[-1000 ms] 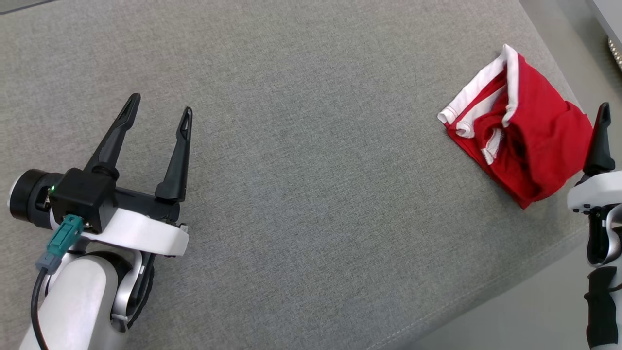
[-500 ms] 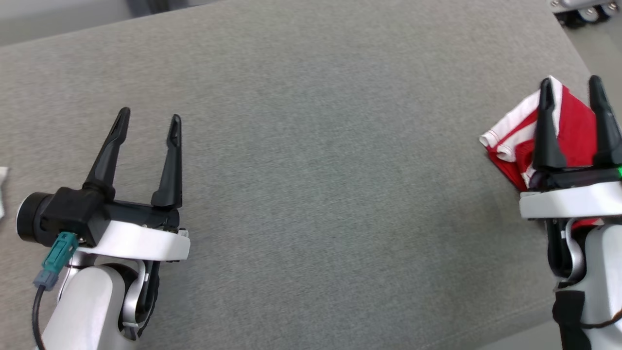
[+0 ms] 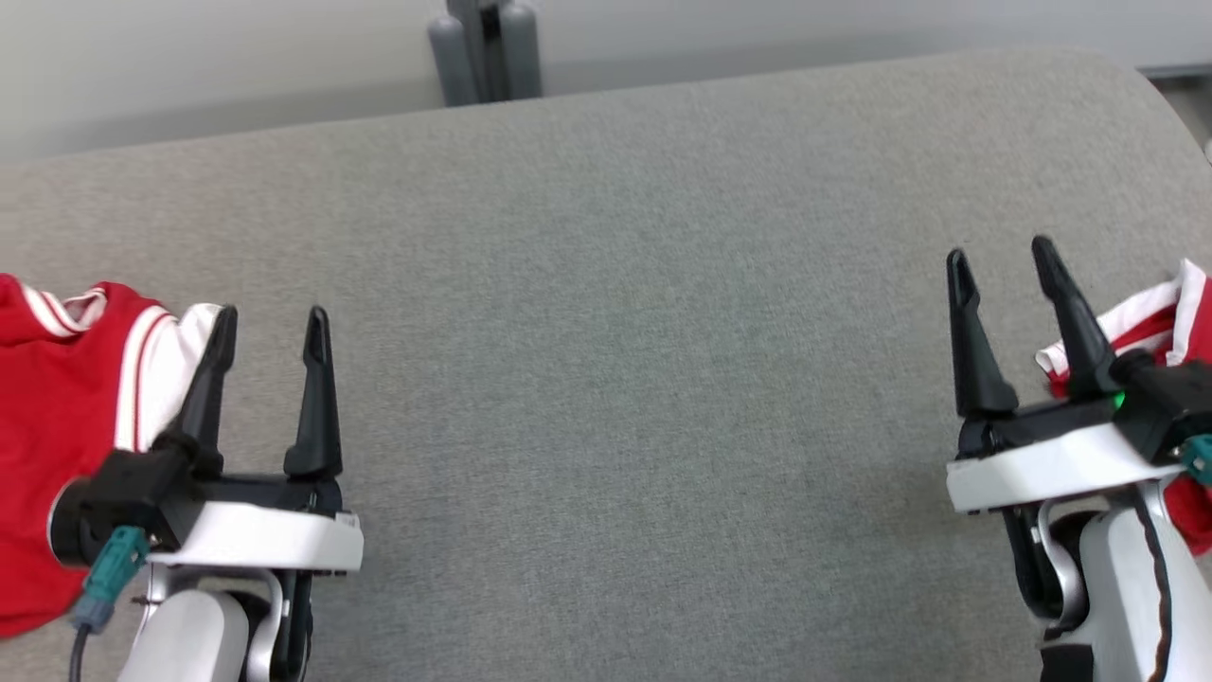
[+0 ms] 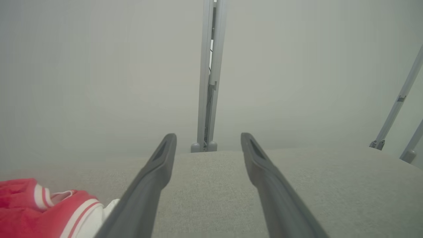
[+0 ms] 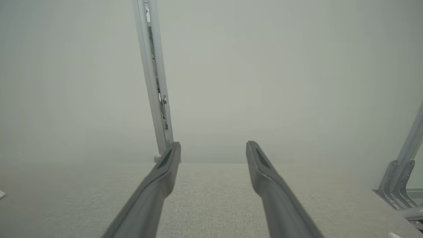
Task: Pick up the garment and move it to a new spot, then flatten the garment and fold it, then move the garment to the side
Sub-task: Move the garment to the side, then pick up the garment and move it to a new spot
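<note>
A red garment (image 3: 47, 407) with white striped trim lies crumpled at the left edge of the grey padded surface (image 3: 615, 332); it also shows low on the left in the left wrist view (image 4: 33, 211). My left gripper (image 3: 272, 314) hovers open just right of it, its left finger over the white sleeve, nothing between the fingers (image 4: 208, 136). At the far right a second red-and-white garment (image 3: 1146, 322) lies partly hidden behind my right gripper (image 3: 998, 250), which is open and empty (image 5: 213, 143).
A grey post (image 3: 483, 47) stands behind the surface's far edge, against a pale wall. The surface's rounded right corner (image 3: 1150, 85) is near the right garment. Metal frame legs (image 5: 396, 181) show at the right.
The head camera has swung up and left, shifting the whole picture. The left garment and the far edge came into view. Both grippers stayed open.
</note>
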